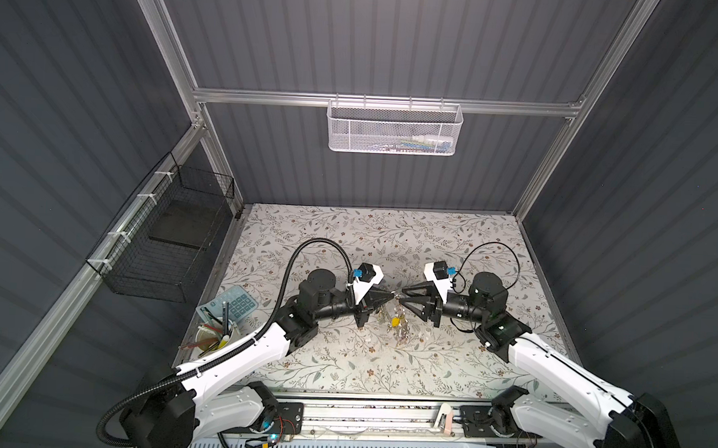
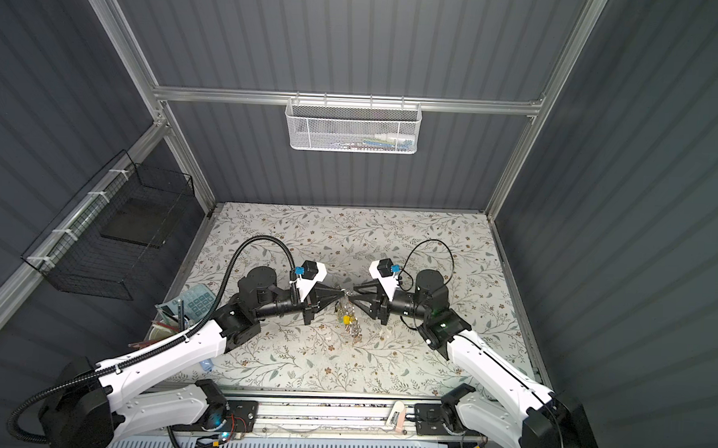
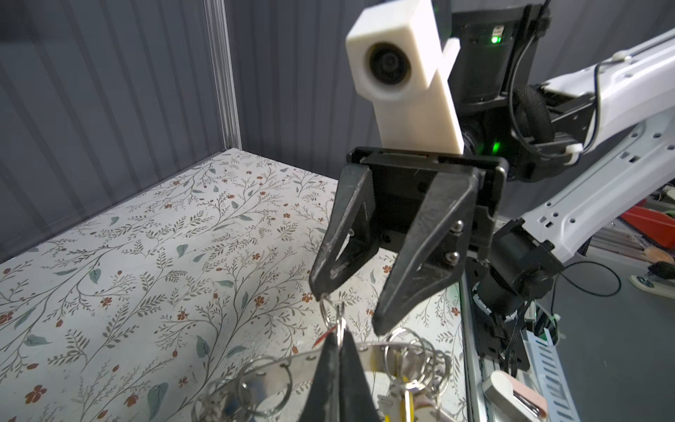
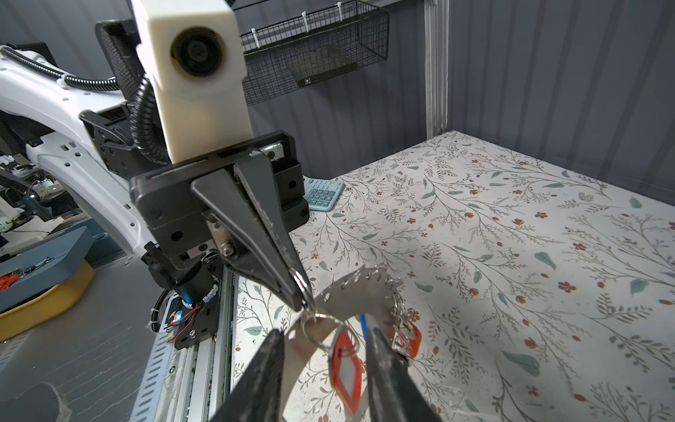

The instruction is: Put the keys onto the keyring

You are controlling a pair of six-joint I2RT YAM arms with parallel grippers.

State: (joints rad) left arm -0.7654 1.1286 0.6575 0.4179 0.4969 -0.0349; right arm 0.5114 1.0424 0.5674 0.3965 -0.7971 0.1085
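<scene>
While the left gripper's [image 4: 300, 296] jaws pinch the keyring's [image 4: 352, 292] wire ring [image 4: 306, 288], the keys [image 4: 345, 369] dangle, perhaps already threaded, between the right gripper's [image 3: 350, 312] parted jaws.

keyring [image 3: 299, 360] partly behind left end effector [image 3: 338, 339]

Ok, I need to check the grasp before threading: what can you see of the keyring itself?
The keyring is a flat, shiny grey metal band curved into a ring, its rim punched with holes carrying small wire rings and orange-red tags. It hangs tilted over the floral table, suspended by one wire ring pinched in the shut left gripper. The open right gripper straddles it.
</scene>
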